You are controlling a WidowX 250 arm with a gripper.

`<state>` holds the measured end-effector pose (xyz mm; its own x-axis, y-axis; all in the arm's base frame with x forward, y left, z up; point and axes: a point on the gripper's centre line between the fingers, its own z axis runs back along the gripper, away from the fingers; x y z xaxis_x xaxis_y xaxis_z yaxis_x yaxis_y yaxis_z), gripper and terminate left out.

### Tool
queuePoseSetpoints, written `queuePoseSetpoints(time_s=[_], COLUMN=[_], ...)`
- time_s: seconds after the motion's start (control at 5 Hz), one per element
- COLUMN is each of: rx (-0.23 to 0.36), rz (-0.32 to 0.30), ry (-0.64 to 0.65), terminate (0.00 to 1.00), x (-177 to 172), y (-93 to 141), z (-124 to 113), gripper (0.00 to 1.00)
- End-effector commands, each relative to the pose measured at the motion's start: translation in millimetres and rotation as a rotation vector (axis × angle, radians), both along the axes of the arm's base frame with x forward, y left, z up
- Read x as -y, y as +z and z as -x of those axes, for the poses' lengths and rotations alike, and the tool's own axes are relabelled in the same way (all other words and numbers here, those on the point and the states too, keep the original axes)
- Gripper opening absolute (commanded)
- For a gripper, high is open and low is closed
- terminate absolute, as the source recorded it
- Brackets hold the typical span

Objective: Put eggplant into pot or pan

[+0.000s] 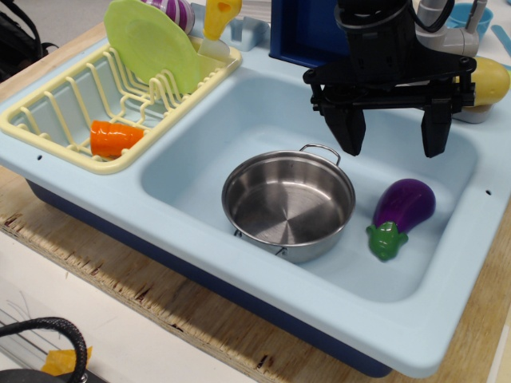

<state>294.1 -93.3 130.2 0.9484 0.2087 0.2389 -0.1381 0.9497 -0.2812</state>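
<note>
The gripper [391, 132] hangs wide open and empty above the eggplant [403, 207], which lies just right of the pot [288, 205], seemingly lined up for grasping

The pot [289, 205] is shiny polished metal. The eggplant [402, 209] is glossy purple plastic with a green cap. The sink [263, 112] is smooth pale-blue plastic, the dish rack [72, 100] matt yellow plastic, the countertop [120, 263] rough bare plywood.
</note>
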Motion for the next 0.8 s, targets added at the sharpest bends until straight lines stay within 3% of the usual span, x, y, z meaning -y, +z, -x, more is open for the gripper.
queuePoseSetpoints(time_s=[0.0,0.4,0.6], rx=[0.000,-0.077,-0.138], rz=[0.000,-0.054,-0.045], ry=[0.000,-0.195,-0.199], terminate=[0.00,0.00,0.00], x=[0,22,23], y=[0,-10,-16], z=[0,-7,-14], gripper=[1.00,1.00,1.00])
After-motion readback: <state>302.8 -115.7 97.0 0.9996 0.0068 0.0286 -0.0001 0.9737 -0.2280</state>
